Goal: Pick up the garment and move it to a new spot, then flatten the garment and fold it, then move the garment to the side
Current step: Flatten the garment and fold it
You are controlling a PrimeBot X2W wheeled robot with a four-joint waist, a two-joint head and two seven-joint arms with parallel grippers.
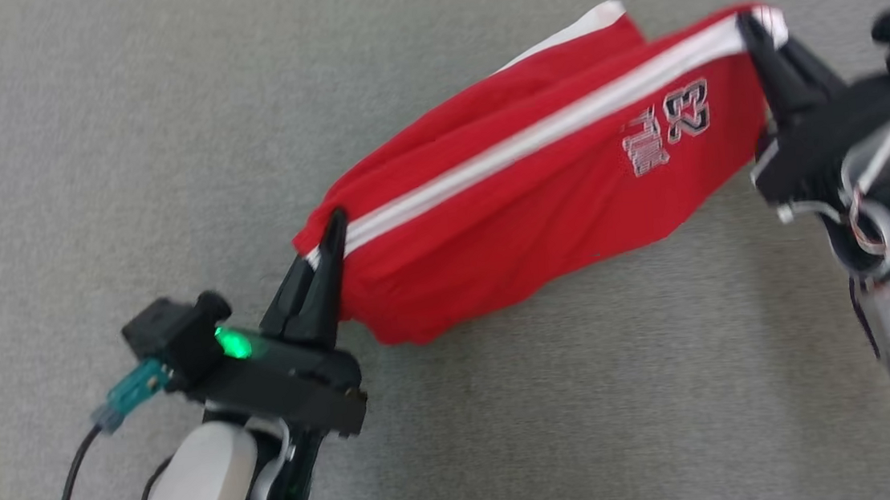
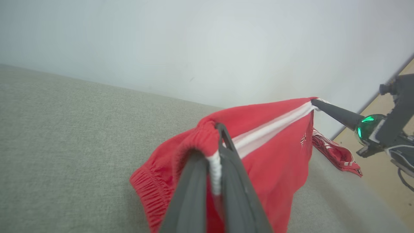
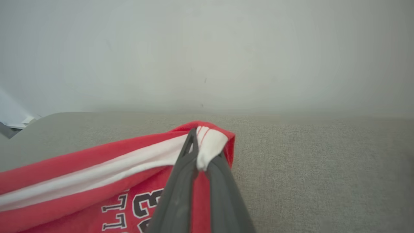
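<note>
Shorts (image 1: 531,218) hang stretched between our claws: left claw (image 1: 336,221) is clamped on one end, right claw (image 1: 749,22) on the other. Pickup seems done; placing, flattening and folding remain.

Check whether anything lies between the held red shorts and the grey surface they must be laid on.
Nothing visible does. The left gripper and right gripper already pinch the red shorts at both ends over the grey surface.

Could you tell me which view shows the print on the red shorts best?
The head view: the whole print on the shorts shows. The right wrist view cuts it off; the left wrist view shows it tiny.
</note>
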